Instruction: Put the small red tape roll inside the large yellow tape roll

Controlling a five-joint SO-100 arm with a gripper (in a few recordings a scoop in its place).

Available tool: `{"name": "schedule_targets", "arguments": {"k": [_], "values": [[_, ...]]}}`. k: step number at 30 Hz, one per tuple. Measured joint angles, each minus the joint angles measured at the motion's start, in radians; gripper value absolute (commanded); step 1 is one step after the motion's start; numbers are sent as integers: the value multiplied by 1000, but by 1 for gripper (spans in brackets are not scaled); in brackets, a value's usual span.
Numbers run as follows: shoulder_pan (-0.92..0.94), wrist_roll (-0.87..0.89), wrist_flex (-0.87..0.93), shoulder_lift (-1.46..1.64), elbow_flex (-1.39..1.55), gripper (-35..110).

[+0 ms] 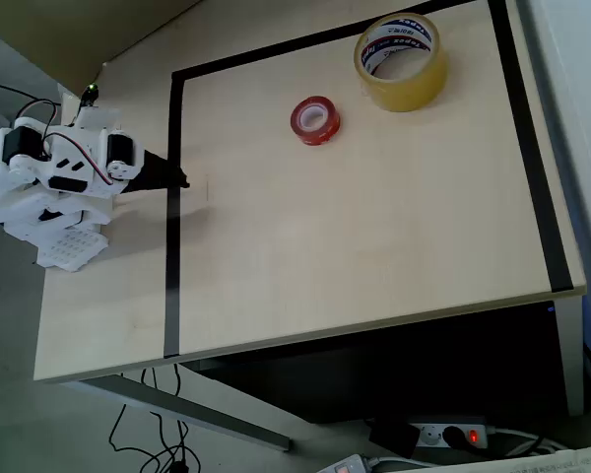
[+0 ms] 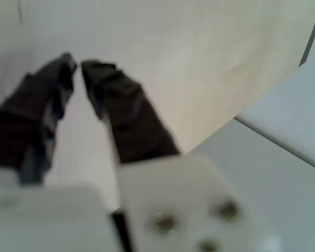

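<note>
the gripper (image 1: 177,183) sits at nine o'clock, tips nearly together and empty, since the small red tape roll (image 1: 315,119) awaits pickup beside the large yellow tape roll (image 1: 401,61) at one o'clock.

An office or lab corner: a pale wood-laminate desk (image 1: 374,246) marked with black tape lines (image 1: 173,197), a power strip (image 1: 448,434) with a lit red switch and loose cables (image 1: 153,434) on the grey floor beneath it.
</note>
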Motion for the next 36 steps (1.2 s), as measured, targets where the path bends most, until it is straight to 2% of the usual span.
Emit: {"name": "schedule_targets", "arguments": {"k": [4, 6, 8, 11, 15, 20, 26, 36], "values": [[34, -34, 123, -61, -89, 1], [31, -72, 152, -252, -230, 0], [23, -107, 302, -482, -413, 0], [11, -124, 497, -862, -712, 12], [8, -143, 617, -1336, -1123, 27], [-77, -164, 643, -1551, -1543, 33], [-143, -184, 650, -1594, -1612, 36], [-141, -212, 649, -1752, -1624, 36]]}}
